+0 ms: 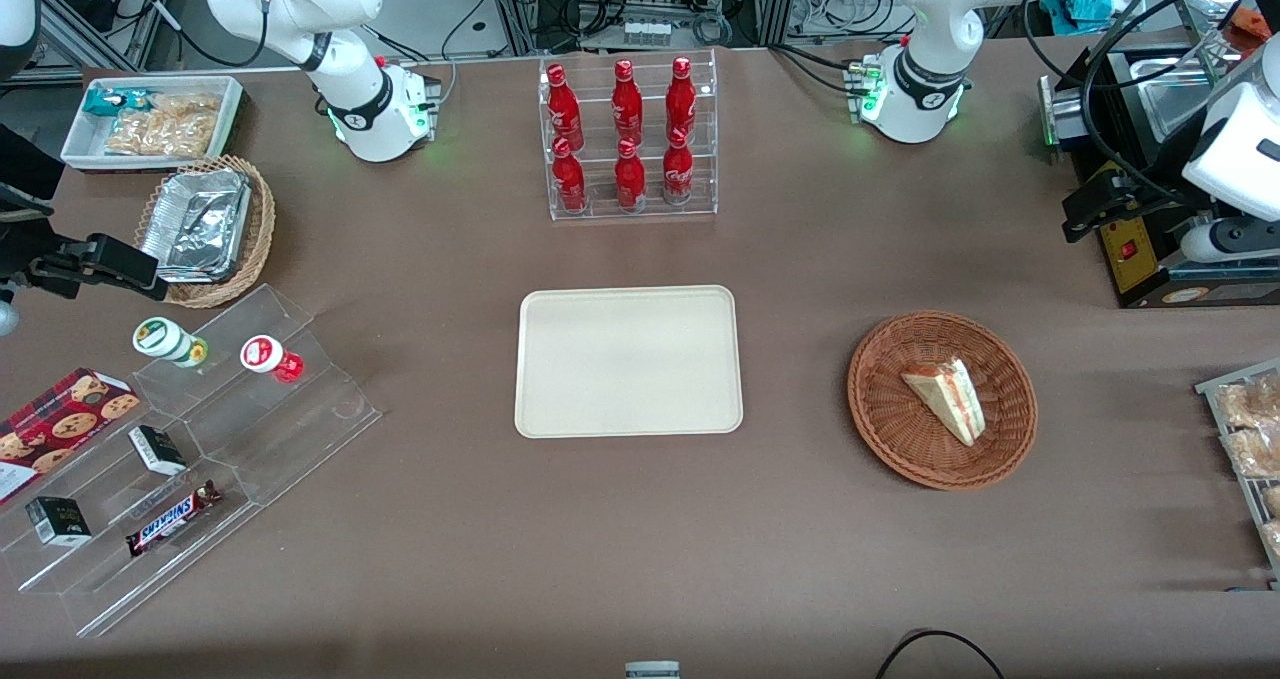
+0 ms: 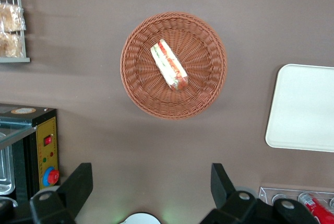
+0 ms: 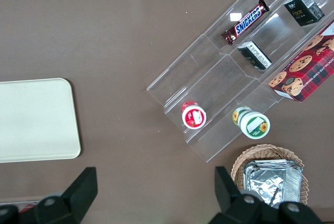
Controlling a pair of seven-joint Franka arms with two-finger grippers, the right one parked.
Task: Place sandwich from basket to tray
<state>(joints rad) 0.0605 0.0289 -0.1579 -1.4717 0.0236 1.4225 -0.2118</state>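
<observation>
The sandwich (image 1: 948, 399), a pale wedge with red and green layers, lies in the round reddish-brown wicker basket (image 1: 1010, 429). The cream tray (image 1: 628, 361) lies bare at the table's middle, beside the basket toward the parked arm's end. My left gripper (image 1: 1085, 214) hangs high above the table, farther from the front camera than the basket and toward the working arm's end. In the left wrist view the gripper (image 2: 150, 182) is open and empty, its fingers (image 2: 78, 182) wide apart, with the sandwich (image 2: 169, 65), basket (image 2: 209, 78) and tray (image 2: 305, 109) all apart from it.
A clear rack of red bottles (image 1: 628, 139) stands farther back than the tray. A black and yellow box with a red button (image 1: 1130, 249) sits well below the gripper and off to its side. A wire rack of snacks (image 1: 1250, 439) lies at the working arm's table end. Clear stepped shelves (image 1: 180, 459) lie at the parked arm's end.
</observation>
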